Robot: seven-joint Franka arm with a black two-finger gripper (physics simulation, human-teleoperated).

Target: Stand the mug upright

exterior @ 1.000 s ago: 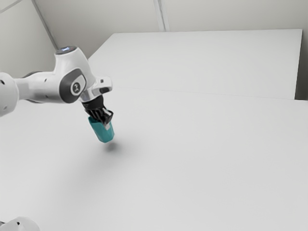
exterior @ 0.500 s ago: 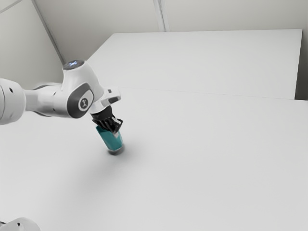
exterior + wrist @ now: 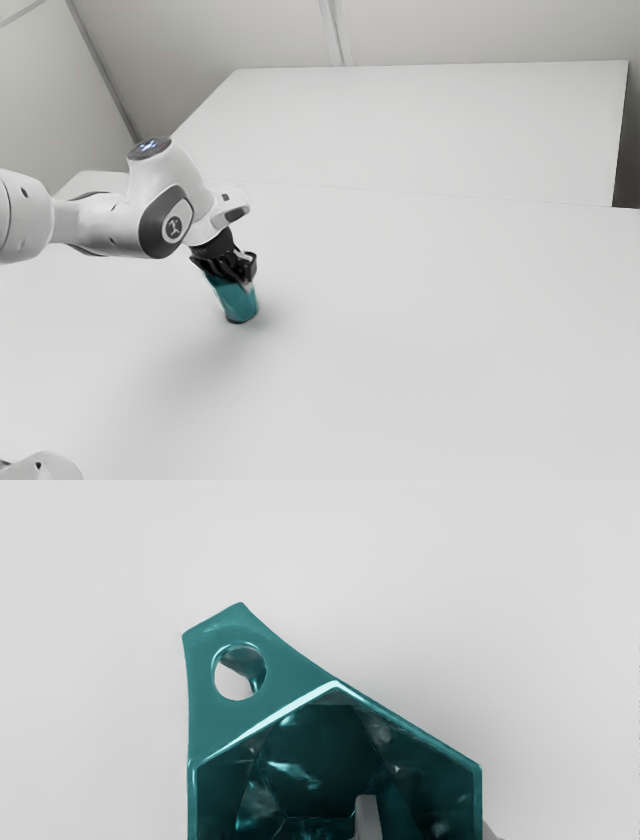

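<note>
The robot arm (image 3: 100, 222) at a broad white bench (image 3: 430, 370), with pale walls (image 3: 470, 30) beyond, indicates a lab-like workspace; exact room type indeterminable.

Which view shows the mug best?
The wrist view: it looks down into the mug, showing its angular rim, interior and pierced handle up close. The exterior view shows the mug smaller, its outer wall below the gripper.

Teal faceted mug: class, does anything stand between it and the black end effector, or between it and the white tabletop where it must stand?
Nothing visible does: the black end effector is at the open mouth of the teal faceted mug, whose base is at or just above the white tabletop.
</note>
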